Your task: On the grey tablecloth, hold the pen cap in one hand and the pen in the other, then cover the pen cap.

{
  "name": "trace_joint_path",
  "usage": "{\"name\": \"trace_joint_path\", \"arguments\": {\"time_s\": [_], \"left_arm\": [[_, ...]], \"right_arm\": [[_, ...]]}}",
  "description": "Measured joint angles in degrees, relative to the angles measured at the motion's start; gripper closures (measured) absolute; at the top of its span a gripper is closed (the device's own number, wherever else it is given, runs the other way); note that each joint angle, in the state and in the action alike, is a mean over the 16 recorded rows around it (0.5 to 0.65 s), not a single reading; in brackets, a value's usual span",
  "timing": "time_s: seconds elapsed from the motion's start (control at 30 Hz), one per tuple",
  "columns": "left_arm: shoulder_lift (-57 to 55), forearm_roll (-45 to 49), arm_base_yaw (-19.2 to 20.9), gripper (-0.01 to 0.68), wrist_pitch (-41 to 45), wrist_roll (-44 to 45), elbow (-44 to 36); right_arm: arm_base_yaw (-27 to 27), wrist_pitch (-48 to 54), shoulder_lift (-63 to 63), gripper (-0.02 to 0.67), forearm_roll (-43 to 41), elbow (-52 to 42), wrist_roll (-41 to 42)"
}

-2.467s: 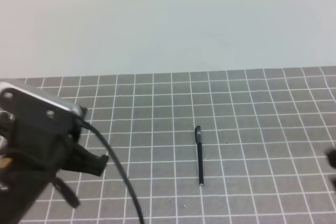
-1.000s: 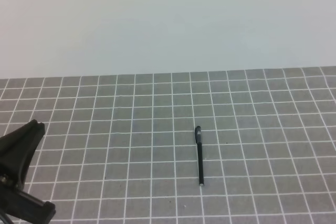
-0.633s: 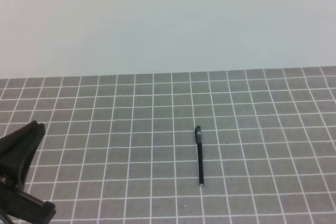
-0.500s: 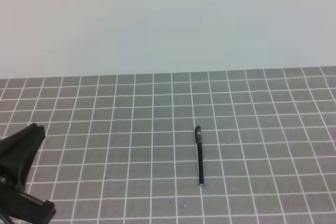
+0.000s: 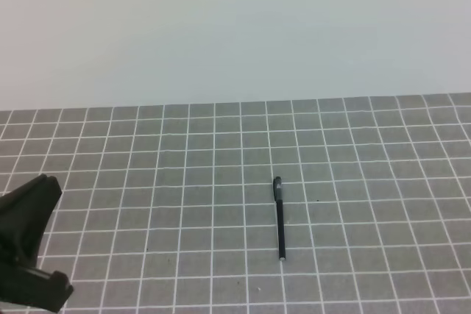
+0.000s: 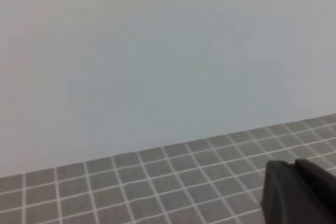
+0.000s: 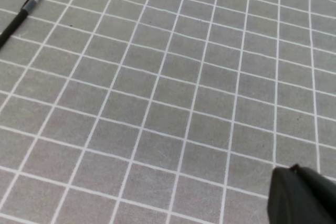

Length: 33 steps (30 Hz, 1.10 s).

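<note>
Lying on the grey tablecloth point(image 5: 368, 182), the pen point(image 5: 280, 218) sits well apart from the left tool point(image 5: 29, 255).

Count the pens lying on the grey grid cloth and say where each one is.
1. The pen lies alone near the middle of the grey tablecloth, running front to back, untouched by either arm. No separate cap shows anywhere.

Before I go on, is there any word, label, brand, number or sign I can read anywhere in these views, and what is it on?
None can be read.
The pen: no print can be made out on its barrel; it is too small in both views that show it.
The grey tablecloth: only a grid of white lines, no text.
The wall behind: plain, no sign.
The left gripper and right gripper: dark, with no label visible.
</note>
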State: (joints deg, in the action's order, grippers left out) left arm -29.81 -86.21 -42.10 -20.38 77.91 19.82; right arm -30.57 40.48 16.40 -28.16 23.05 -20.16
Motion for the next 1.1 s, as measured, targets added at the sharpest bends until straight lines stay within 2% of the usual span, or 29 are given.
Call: {"name": "trace_joint_path", "arguments": {"time_s": [0.2,0.4,0.8,1.1], "left_arm": [[1.38,3.63,-0.14,0.672,-0.51,-5.72,0.0],[2.94,12.88,2.47,0.672,0.07,-13.51,-0.45],[7.41,43.02,15.52,0.672,5.13,-42.45,-6.77],[14.22,56.82,25.61,0.672,11.61,-56.89,-12.29]], "right_arm": [[0.0,0.0,0.0,0.645,0.0,0.0,0.0],[0.0,0.0,0.0,0.645,0.0,0.0,0.0],[0.0,0.0,0.05,0.645,-0.02,0.0,0.0],[0.0,-0.04,0.1,0.645,-0.04,0.0,0.0]]}}
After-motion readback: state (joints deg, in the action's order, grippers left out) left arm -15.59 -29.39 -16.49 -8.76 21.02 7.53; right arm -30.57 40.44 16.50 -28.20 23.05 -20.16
